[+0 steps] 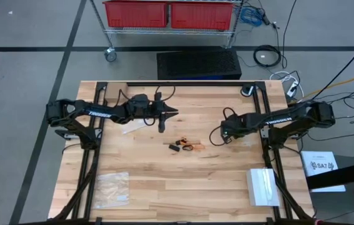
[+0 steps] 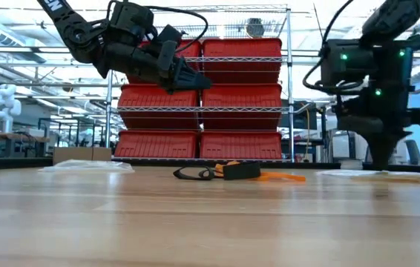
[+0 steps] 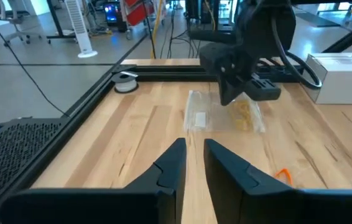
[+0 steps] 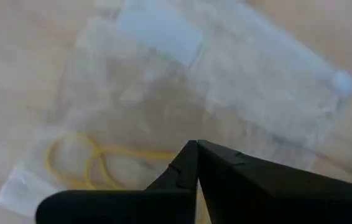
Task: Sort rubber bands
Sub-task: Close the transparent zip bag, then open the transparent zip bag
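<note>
At the centre of the high view you have the loose rubber bands (image 1: 184,146), a small heap of orange and black loops on the bare wood of the table (image 1: 164,181); the left gripper (image 1: 169,114) hangs just above and left of them, the right gripper (image 1: 227,134) sits to their right over a clear bag (image 1: 242,139)

In the low view the heap (image 2: 232,172) lies flat at mid-frame, with the left gripper (image 2: 188,74) raised in the upper left and the right one down at the table on the far right

From the left wrist view, its fingers (image 3: 175,165) stand a narrow gap apart, holding nothing

In the right wrist view, the fingertips (image 4: 196,149) are pressed together against the bag (image 4: 226,81), yellow bands (image 4: 83,160) inside it

Expect these loops to be very light, limp and stretchy, likely to snag on one another; pinch a single strand at the heap's edge
</note>
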Available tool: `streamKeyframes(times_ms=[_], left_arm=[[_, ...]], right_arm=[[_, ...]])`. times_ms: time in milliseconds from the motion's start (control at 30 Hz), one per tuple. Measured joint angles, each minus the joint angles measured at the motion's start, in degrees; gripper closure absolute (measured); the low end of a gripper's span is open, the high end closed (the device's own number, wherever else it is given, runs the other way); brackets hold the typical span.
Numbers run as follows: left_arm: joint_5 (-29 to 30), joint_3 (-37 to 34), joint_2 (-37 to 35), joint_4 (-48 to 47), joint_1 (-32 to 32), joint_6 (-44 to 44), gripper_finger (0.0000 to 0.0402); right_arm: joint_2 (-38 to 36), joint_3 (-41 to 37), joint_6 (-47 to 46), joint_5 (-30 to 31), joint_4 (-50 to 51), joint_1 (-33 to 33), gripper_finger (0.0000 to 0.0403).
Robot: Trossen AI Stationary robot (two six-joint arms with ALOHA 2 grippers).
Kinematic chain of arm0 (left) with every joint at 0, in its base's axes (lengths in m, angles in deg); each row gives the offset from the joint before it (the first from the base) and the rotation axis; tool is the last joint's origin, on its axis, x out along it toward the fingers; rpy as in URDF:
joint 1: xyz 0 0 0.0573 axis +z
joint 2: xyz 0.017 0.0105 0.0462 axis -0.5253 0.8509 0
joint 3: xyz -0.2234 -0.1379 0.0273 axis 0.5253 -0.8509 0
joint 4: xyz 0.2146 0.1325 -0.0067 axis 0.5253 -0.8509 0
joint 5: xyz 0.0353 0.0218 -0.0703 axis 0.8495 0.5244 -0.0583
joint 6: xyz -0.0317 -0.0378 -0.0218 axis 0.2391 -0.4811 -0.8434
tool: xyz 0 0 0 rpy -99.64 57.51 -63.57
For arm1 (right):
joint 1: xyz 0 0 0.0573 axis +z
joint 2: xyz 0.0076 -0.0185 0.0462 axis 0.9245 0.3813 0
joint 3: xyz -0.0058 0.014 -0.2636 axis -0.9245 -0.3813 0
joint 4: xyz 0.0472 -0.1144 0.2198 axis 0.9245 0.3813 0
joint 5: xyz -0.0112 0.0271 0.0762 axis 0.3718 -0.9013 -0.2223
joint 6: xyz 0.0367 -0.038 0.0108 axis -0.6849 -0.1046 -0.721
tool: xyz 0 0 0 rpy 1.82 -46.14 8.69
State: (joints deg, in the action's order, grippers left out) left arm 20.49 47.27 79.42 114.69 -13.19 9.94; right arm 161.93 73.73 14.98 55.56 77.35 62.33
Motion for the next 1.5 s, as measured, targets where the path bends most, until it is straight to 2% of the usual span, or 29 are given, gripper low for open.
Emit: streamKeyframes(times_ms=[367, 567, 700, 800, 967, 1133, 1333, 1500], left_arm=[[0.23, 0.00, 0.00, 0.13, 0.00, -0.02, 0.0341], [0.28, 0.00, 0.00, 0.10, 0.00, -0.04, 0.0341], [0.30, 0.00, -0.79, -2.07, 0.00, 0.14, 0.0341], [1.14, 0.00, -3.12, -7.14, 0.00, 0.54, 0.0341], [8.73, 0.00, -8.50, -20.19, -1.30, 3.31, 0.0341], [17.82, 0.00, -12.02, -34.96, -4.72, 2.55, 0.0341], [32.40, 0.00, -11.08, -52.86, -6.86, -7.98, 0.0341], [36.94, -0.02, -8.05, -57.91, -6.52, -15.17, 0.0341]], right_arm=[[0.00, -1.58, -5.95, -4.26, -3.97, 6.72, 0.0403], [0.00, -1.58, -8.47, -4.44, -4.20, 9.05, 0.0403], [-0.75, 0.60, -5.92, -1.91, -2.51, 9.51, 0.0403], [-1.81, 4.11, -1.22, 1.10, -0.98, 9.18, 0.0401], [-2.60, 8.63, 9.90, 1.85, -5.48, 8.19, 0.0392], [-2.58, 8.98, 19.85, 1.45, -16.35, 7.83, 0.0384], [-2.58, 8.98, 27.16, 1.51, -25.66, 7.83, 0.0390], [-2.58, 8.98, 32.61, 1.51, -29.63, 7.83, 0.0401]])
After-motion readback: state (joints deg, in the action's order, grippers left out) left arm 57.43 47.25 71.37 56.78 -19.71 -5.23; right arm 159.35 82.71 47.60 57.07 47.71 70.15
